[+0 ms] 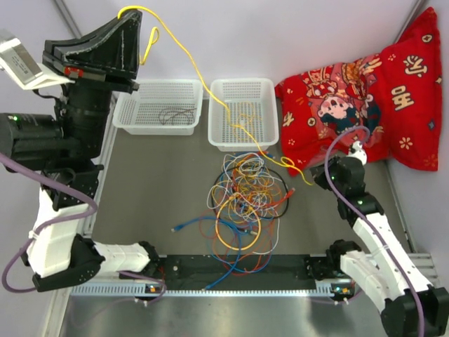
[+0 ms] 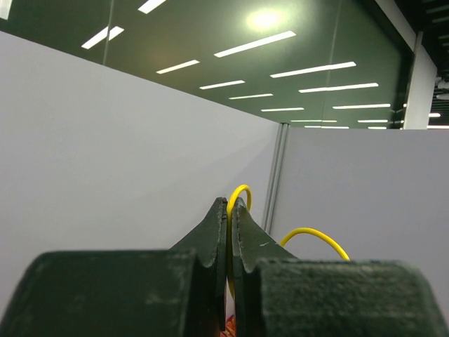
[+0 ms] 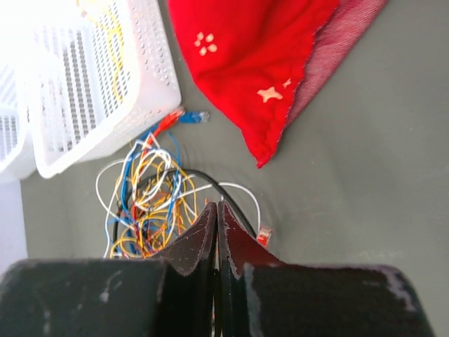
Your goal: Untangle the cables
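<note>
The cables lie in a tangle of yellow, orange, blue, white, red and black loops on the dark mat, also seen in the right wrist view as the tangle. One long yellow cable rises from beside my right gripper, crosses the right basket and goes up to my left gripper. That gripper is raised high at the back left. In its wrist view the left gripper is shut on the yellow cable. My right gripper sits low at the tangle's right edge. In its own view the right gripper is shut, with nothing visible between its fingers.
Two white mesh baskets stand at the back: the left basket holds a dark wire, and the right basket has the yellow cable across it. A red pillow lies at the back right. A red plug lies by the right fingers.
</note>
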Controlling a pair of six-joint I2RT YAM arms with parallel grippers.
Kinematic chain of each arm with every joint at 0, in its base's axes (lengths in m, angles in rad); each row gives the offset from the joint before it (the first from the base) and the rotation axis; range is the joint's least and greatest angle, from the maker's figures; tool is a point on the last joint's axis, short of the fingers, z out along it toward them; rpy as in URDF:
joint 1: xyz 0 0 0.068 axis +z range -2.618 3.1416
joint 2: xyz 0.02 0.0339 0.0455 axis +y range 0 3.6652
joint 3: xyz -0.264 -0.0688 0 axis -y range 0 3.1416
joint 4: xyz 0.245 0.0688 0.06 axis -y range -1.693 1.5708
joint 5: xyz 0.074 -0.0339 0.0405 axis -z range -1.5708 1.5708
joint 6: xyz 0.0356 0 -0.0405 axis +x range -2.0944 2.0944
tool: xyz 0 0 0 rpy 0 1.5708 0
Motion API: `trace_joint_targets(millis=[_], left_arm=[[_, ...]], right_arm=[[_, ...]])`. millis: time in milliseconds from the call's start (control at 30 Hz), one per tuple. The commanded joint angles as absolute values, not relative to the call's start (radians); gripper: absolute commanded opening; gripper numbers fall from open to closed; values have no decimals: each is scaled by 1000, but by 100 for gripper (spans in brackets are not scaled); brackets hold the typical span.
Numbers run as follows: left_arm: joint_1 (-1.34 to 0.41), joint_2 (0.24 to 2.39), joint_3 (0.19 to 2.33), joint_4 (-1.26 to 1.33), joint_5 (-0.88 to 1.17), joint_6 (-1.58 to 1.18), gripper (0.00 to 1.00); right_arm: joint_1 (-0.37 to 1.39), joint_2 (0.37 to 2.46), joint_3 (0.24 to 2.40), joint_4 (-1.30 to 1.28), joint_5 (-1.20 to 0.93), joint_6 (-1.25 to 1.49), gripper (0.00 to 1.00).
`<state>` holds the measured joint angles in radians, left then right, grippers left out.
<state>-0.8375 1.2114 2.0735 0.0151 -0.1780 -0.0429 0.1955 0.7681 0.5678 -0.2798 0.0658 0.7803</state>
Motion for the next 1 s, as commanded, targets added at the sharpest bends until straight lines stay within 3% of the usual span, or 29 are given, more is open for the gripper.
trace_joint_targets(millis=[0, 333, 633, 667, 733, 767, 867, 967], left_arm=[[-835, 1242, 2207, 22, -195, 24, 0], [-834, 1216, 2237, 83, -218, 106, 0], [-834, 1206, 2119, 64, -224, 65, 0], [-834, 1213, 2112, 57, -215, 57, 0], [-834, 1224, 2094, 46, -204, 31, 0], [-834, 1238, 2089, 35, -195, 23, 0], [-834, 1262, 2066, 29, -180, 2, 0], [-834, 1290, 2066, 14, -163, -32, 0]], right_arm=[[111, 756, 513, -285, 25, 891, 0], [69, 650, 301, -304, -11, 942, 0], [71, 646, 405, -221, -129, 881, 2], [69, 653, 431, -209, -152, 868, 26], [71, 679, 529, -199, -202, 838, 51], [69, 689, 566, -205, -216, 825, 70], [71, 727, 718, -242, -235, 781, 87], [83, 749, 846, -273, -232, 750, 89]])
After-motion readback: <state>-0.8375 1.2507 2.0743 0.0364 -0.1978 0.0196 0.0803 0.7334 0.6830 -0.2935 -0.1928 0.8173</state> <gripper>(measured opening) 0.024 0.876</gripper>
